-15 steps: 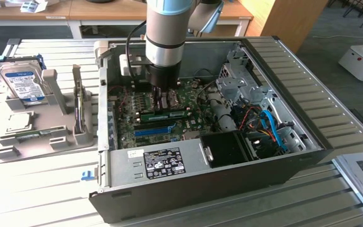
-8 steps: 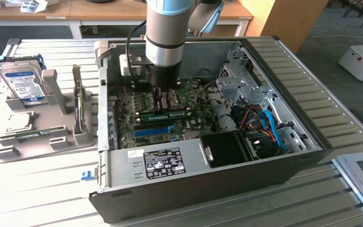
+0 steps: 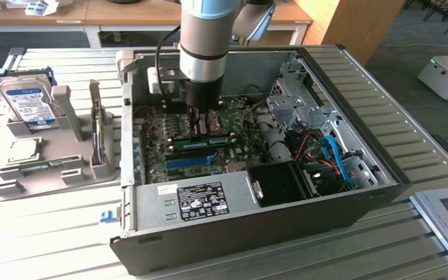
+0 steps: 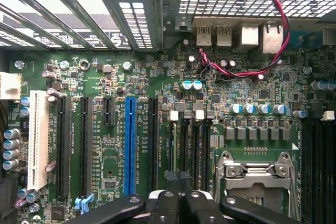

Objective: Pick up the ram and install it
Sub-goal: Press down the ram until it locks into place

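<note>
A: Start big. What's in front of us?

B: The open computer case [image 3: 247, 216] fills the middle of the exterior view, motherboard [image 3: 177, 157] on its floor. The arm [image 3: 205, 35] reaches down into it from twelve o'clock.

A: And the gripper?

B: The gripper [image 3: 200, 123] sits low over the board with its fingers drawn together; nothing looks pinched between them.

A: So where's the ram?

B: A green stick, the ram [image 3: 205, 142], lies along the board directly under the fingertips, toward six o'clock of them. It looks placed in its slot (whether fully seated, I cannot tell).

A: Which step, then?

B: I'd judge the install stage: pressing the stick home. That calls for a straight, even downward push along its length until the end latches catch.

A: Anything smaller?

B: In the wrist view, the long blue slot [image 4: 129, 145] stands among black ones.
</note>
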Robot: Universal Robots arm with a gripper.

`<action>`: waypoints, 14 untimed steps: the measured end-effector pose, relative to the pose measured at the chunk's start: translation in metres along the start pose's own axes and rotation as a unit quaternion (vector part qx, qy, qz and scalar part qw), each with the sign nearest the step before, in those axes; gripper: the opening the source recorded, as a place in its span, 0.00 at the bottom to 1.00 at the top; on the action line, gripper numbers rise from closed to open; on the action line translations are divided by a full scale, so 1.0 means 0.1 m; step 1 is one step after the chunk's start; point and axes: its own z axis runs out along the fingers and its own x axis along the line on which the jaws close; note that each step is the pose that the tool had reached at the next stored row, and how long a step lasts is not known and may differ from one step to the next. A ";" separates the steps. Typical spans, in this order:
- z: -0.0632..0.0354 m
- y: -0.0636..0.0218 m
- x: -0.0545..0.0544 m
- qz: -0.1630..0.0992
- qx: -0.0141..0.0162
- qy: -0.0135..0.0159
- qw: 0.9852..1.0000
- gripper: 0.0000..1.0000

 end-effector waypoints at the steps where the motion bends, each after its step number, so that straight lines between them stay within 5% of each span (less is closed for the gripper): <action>1: 0.000 0.000 0.00 0.000 0.000 0.000 1.000 0.10; 14: 0.003 0.000 0.00 0.000 0.000 0.000 1.000 0.10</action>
